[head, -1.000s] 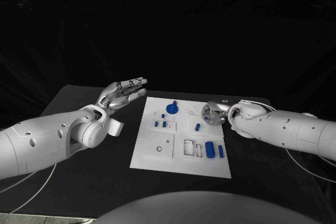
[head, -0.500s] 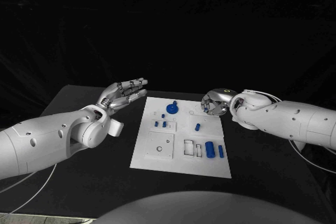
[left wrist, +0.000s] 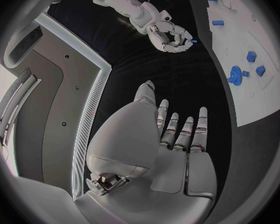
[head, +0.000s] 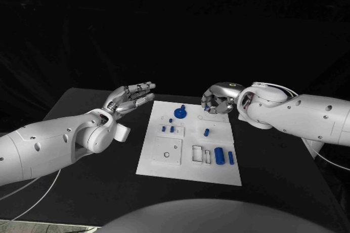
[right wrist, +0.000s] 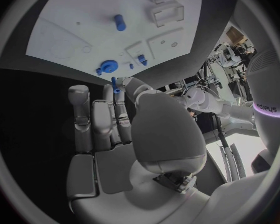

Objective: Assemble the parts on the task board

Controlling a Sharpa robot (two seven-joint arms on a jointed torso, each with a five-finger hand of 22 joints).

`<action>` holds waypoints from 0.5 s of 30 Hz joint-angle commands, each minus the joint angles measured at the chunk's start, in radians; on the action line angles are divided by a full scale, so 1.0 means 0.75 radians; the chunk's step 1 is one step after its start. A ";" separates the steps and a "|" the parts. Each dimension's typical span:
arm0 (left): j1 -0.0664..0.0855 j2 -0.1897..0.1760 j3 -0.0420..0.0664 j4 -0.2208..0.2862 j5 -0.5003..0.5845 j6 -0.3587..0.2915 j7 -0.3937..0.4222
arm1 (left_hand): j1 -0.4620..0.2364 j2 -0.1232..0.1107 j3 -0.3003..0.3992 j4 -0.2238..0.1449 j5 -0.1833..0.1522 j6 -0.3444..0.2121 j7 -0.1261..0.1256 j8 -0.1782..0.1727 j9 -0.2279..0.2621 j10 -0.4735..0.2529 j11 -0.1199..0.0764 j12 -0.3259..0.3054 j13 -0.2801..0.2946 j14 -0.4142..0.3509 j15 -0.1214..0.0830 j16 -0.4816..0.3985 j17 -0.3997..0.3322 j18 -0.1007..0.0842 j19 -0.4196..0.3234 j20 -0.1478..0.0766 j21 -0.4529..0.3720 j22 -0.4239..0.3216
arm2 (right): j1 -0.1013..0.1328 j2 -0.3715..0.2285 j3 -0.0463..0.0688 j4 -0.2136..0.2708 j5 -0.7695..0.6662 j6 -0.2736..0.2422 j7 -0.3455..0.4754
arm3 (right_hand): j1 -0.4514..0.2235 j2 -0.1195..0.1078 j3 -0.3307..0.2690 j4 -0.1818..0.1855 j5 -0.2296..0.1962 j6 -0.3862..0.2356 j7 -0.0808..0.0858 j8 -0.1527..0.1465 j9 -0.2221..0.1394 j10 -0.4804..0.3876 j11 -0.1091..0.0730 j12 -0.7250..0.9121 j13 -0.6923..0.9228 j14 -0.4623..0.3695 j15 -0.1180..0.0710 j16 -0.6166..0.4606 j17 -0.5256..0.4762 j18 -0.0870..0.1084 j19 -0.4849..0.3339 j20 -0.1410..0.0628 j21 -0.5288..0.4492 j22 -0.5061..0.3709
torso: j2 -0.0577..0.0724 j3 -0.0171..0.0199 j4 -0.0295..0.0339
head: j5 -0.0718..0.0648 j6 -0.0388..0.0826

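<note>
The white task board point(head: 166, 165) lies mid-table with blue parts on it: a gear point(head: 179, 111) at its far end, small pegs point(head: 206, 132) in the middle, and a thick cylinder point(head: 219, 155) near the front right. My right hand point(head: 217, 100) hovers above the board's far right corner with its fingers curled. It pinches a small blue peg point(right wrist: 115, 84) at its fingertips, and the peg point(left wrist: 193, 41) also shows in the left wrist view. My left hand point(head: 131, 99) is raised beside the board's far left corner, fingers apart and holding nothing.
Black table point(head: 87, 192) surrounds the board on all sides. Empty rectangular recesses point(head: 198, 152) sit near the cylinder, and a square plate with a hole point(head: 167, 153) lies at the board's front left. A thin blue bar point(head: 230, 157) lies beside the cylinder.
My right hand has risen off the board's right side and moved toward the far edge, carrying the small blue peg. The left hand has barely moved.
</note>
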 commanded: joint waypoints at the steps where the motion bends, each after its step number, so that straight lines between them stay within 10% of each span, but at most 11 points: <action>1: -0.001 0.007 0.001 0.000 0.002 0.018 0.011 | 0.022 0.000 -0.001 -0.006 0.008 -0.001 -0.011 0.003 0.000 0.004 0.003 0.003 0.001 -0.013 -0.007 0.001 -0.001 -0.025 0.000 0.002 0.002 -0.007 | 0.006 0.021 -0.001 0.060 -0.041 0.149 -0.077 | 0.007 -0.007 -0.002 -0.008 -0.010 -0.009 0.007 -0.007 0.000 0.014 0.001 -0.008 -0.003 -0.012 0.000 -0.006 -0.002 0.003 -0.010 -0.004 -0.007 0.103 | 0.001 0.0006 0.0021 | 0.013 0.000; 15: -0.002 -0.007 0.001 0.011 -0.002 0.029 0.020 | 0.025 -0.001 -0.006 -0.003 0.008 -0.005 -0.020 0.001 -0.001 -0.001 0.004 -0.001 0.000 -0.026 -0.017 -0.004 -0.003 -0.028 0.001 0.002 0.001 -0.008 | -0.046 0.146 -0.001 0.131 -0.288 0.159 -0.109 | 0.011 -0.014 0.003 -0.021 -0.024 -0.010 0.008 -0.023 -0.001 0.028 0.000 -0.015 -0.010 -0.001 -0.003 -0.001 0.003 0.004 -0.007 -0.005 0.002 0.104 | 0.002 0.0001 0.0032 | 0.089 0.000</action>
